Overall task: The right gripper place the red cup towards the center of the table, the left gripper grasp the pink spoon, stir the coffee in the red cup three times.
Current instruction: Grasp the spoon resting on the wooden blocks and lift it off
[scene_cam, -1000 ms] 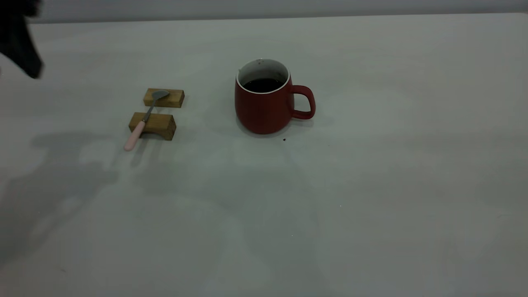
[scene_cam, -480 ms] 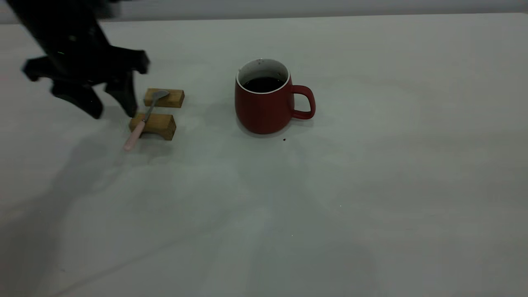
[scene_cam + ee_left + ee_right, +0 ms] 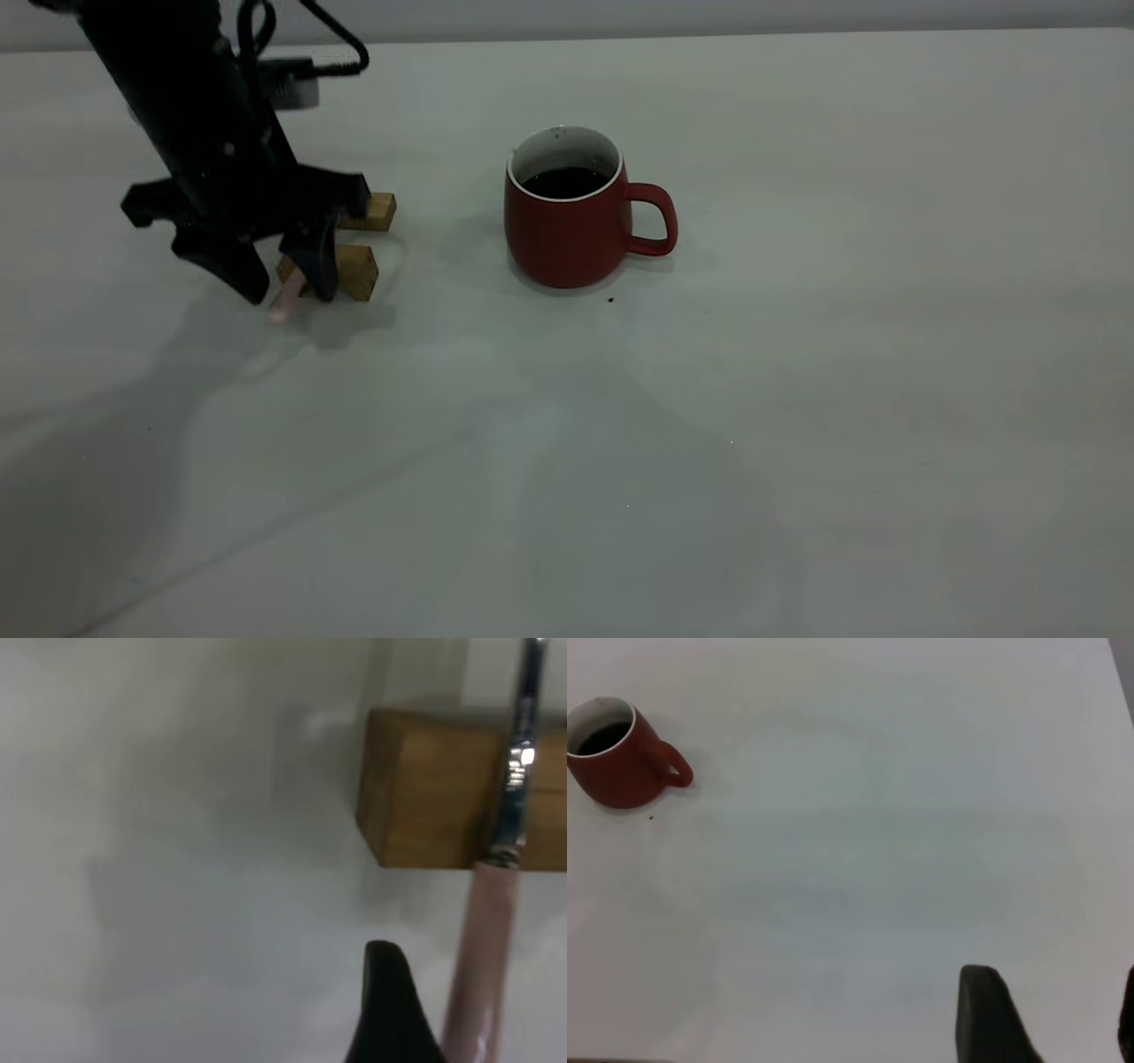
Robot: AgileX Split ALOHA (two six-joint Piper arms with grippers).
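Since the last frame the left gripper has dropped, jaws spread astride the pink spoon on its wooden blocks. Cup stands mid-table; right gripper parked apart, jaws spread.

Exterior view — the table is seen from the front, slightly raised, at middle distance. Left wrist view — held close above the pink spoon and a wooden block. Right wrist view — high and far; the red cup is shared with the exterior view.
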